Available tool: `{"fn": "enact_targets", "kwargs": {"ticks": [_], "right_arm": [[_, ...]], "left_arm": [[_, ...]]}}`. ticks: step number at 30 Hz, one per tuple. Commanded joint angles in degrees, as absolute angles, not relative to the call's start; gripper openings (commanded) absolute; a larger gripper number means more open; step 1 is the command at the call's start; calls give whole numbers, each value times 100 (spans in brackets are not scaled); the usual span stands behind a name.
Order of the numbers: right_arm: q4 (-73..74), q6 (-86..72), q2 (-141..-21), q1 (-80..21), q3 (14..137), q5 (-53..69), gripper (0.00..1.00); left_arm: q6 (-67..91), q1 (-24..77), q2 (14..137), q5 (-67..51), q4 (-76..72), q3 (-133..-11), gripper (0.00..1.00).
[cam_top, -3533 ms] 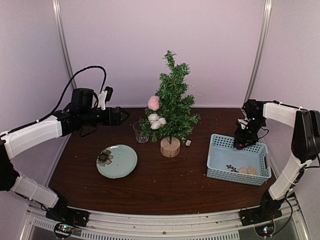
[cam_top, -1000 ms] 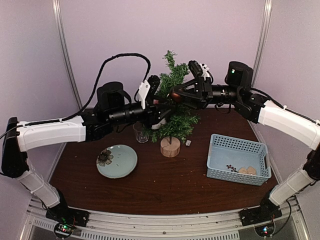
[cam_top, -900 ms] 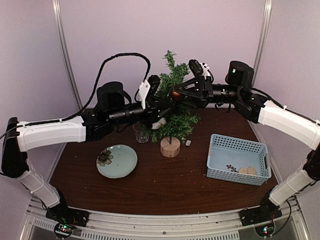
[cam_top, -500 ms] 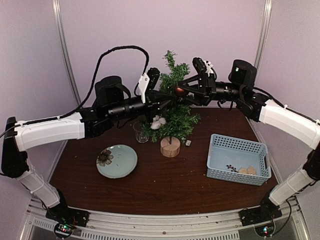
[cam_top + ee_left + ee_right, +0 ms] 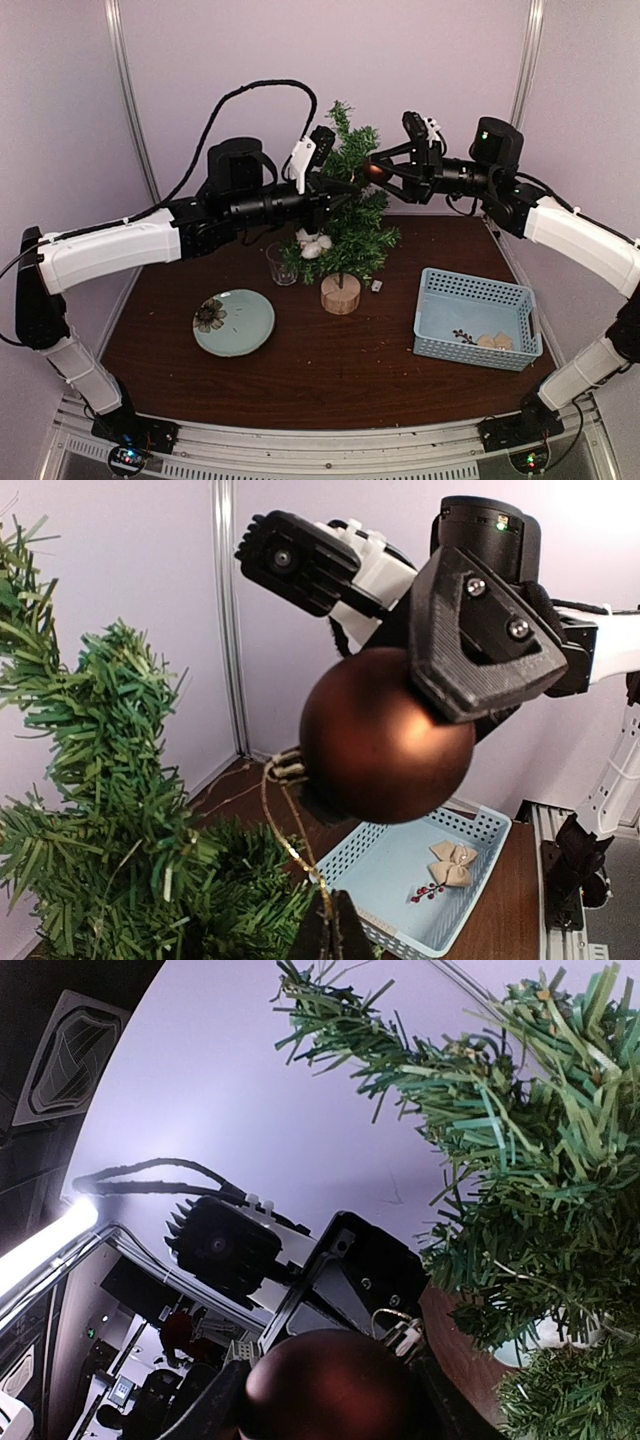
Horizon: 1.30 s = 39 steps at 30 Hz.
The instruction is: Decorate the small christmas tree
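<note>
Brown bauble held beside the top of the small christmas tree.
It is clamped by the right gripper; its gold loop is pinched in the closed left gripper.

The tree is deep green on a pale wood stump. The ball is glossy dark brown, its cord gold. The basket is light blue with a grid of holes; the plate, pale green, bears a dark flower. The bench is dark brown.
</note>
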State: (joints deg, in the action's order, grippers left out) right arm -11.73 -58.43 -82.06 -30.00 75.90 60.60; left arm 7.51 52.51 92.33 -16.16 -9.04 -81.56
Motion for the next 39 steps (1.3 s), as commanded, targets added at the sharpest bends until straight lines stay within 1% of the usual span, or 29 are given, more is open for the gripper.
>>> {"fn": "enact_targets", "kwargs": {"ticks": [1,22,39], "right_arm": [[-1089,-5773,-8060,-2963,7584,6052,29],[-819,-5583,-8578,-2996,8258,5954,29],[-828,-5494,-8658,-3076,8487,6153,29]], "left_arm": [[945,5273,9324,-1432,-724,-8426,0],[960,5260,9195,-842,-495,-8460,0],[868,5260,9084,-955,-627,-8546,0]]}}
